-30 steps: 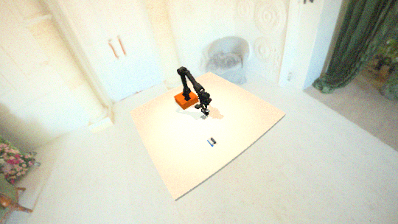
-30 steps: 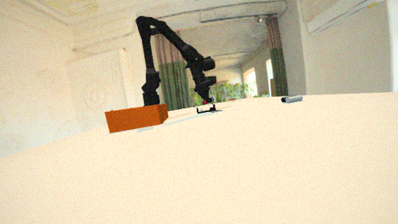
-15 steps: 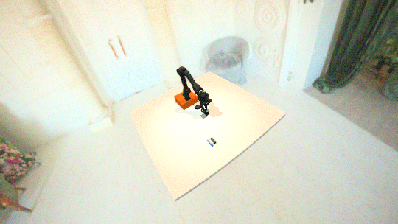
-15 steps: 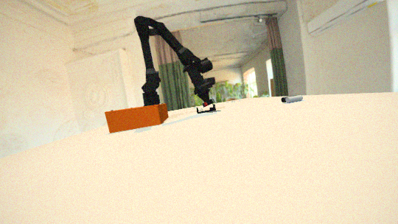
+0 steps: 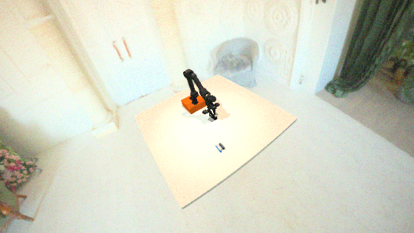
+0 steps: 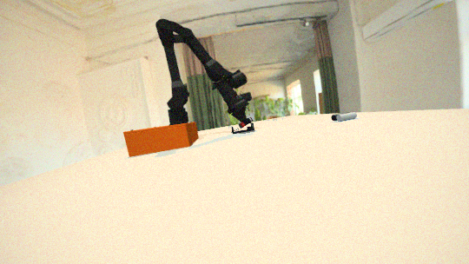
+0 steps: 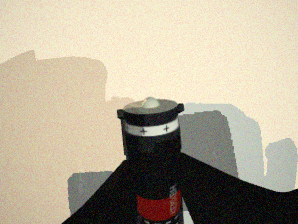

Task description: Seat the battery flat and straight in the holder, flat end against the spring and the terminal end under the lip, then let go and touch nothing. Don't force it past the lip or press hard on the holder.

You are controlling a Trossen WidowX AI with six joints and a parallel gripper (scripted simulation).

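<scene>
The battery [image 7: 159,207] [image 6: 242,125] has a red label, a white band with plus marks and a metal terminal nub. My gripper [image 7: 153,164] [image 6: 244,124] is shut on it, one dark finger on each side, low at the holder. The small black holder [image 6: 243,131] stands on the table under the fingers. In the wrist view a dark end piece of the holder [image 7: 181,107] shows right at the terminal end, with small tabs at both sides. Whether the terminal is under the lip cannot be told. The flat end and the spring are hidden.
The orange base block [image 5: 192,104] [image 6: 161,140] of the arm stands behind the gripper on the pale table [image 5: 184,161] [image 6: 260,195]. A grey cylinder with a dark end [image 6: 346,116] lies away from the holder. A small blue piece [image 5: 218,149] lies beside a dark one [image 5: 221,146].
</scene>
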